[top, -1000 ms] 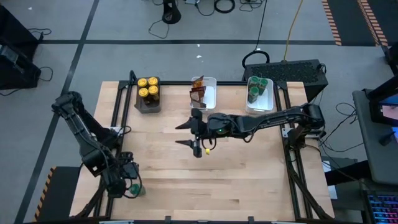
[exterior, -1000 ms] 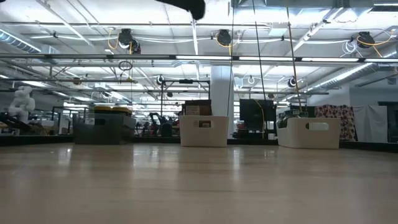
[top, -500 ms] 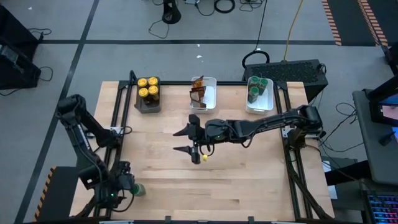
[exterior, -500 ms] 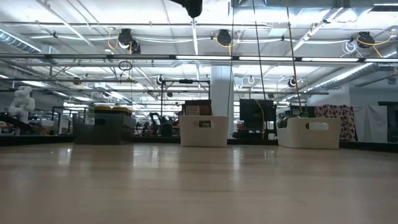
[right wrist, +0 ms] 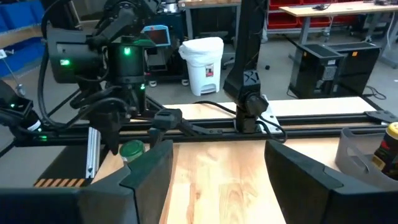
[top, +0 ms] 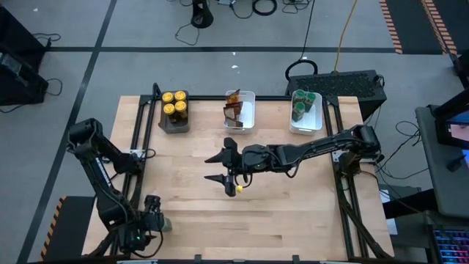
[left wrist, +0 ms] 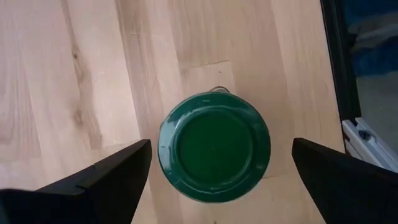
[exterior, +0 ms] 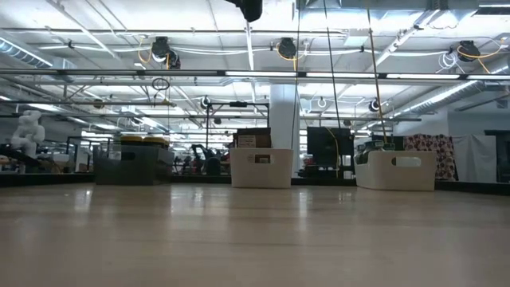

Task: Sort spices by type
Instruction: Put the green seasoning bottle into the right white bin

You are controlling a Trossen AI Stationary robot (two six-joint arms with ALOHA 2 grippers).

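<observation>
Green-lidded jar (left wrist: pixel 214 146) stands upright at the tabletop's (top: pixel 293 213) near left corner, dead centre under the left hand (left wrist: pixel 217 174) whose fingers are spread wide, so I'd just drop straight down and clamp below the lid.

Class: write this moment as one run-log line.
left pincer: open, straddling green-lid jar at table's near-left corner | right pincer: open, empty, mid-table
</observation>
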